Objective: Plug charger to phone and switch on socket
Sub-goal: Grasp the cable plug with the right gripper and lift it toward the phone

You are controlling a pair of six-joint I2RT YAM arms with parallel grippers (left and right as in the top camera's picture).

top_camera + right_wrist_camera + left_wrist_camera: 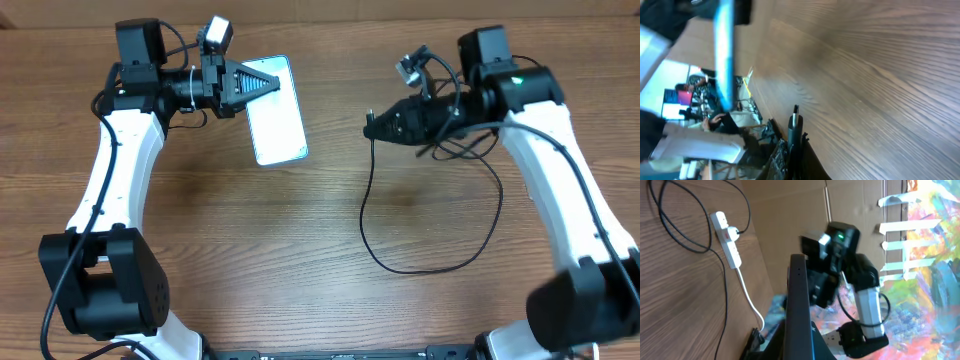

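Gripping phone (280, 128) in left hand (264, 84), charger (363, 210) in right hand (377, 125), well apart

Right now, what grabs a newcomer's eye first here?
The left gripper grips the phone, its screen lit pale blue, at the far side of the table. Facing it, the right gripper pinches the charger tip, the thin black cable looping across the wood.

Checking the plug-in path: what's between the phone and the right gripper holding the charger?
Nothing in the way. The overhead view shows only bare wooden table between the phone and the right gripper, which grips the charger at its connector end.
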